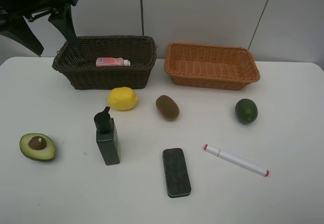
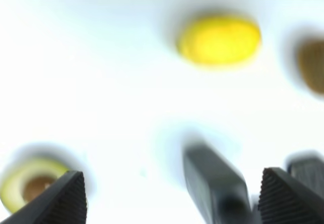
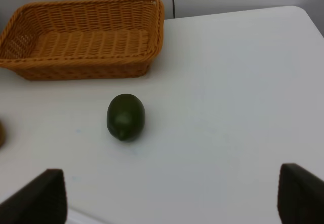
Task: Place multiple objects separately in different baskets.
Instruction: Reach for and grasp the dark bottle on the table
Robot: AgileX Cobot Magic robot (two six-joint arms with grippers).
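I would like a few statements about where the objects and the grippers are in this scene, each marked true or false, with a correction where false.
1. The pink bottle lies inside the dark brown basket. True.
2. The yellow lemon is in the orange-tan basket. False: it lies on the table, in front of the dark brown basket.
3. The dark green bottle stands upright. True.
4. The right gripper is shut on the round green fruit. False: its jaws stand open, and the fruit lies apart from it on the table.
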